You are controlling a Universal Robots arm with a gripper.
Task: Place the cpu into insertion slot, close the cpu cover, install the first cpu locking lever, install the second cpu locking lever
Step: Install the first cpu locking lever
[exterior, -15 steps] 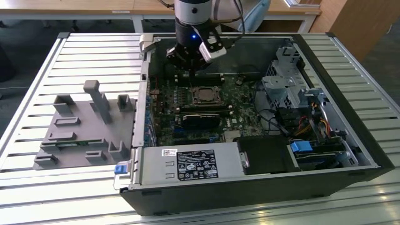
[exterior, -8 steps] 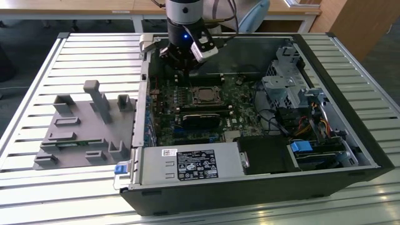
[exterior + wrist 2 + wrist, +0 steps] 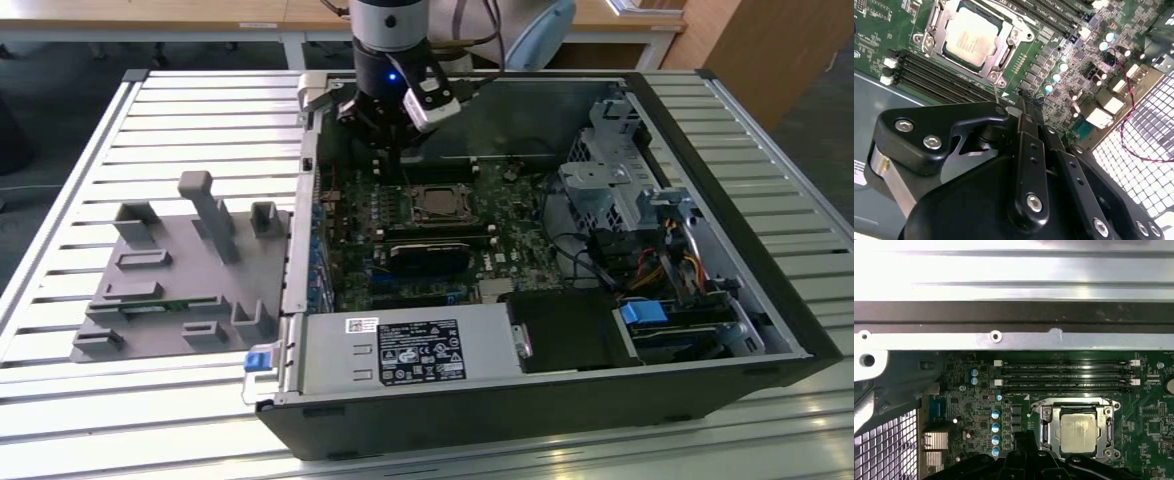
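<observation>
- The open computer case [image 3: 534, 410] lies on a slatted table [image 3: 200, 110]. A grey fixture block [image 3: 147, 290] sits to the exterior view's left of it.
- The arm [image 3: 387, 30] drops straight down over the far part of the green circuit board [image 3: 350, 255].
- The gripper [image 3: 387, 150] points down, fingers pressed together and holding nothing.
- The black memory slots [image 3: 1064, 375] lie just beside the socket.
- The cpu cover [image 3: 1109, 427] lies flat, framing the chip.
- The cpu [image 3: 971, 35] sits in the insertion slot [image 3: 416, 205], near the gripper tip, towards the exterior view's right, not touching it.
</observation>
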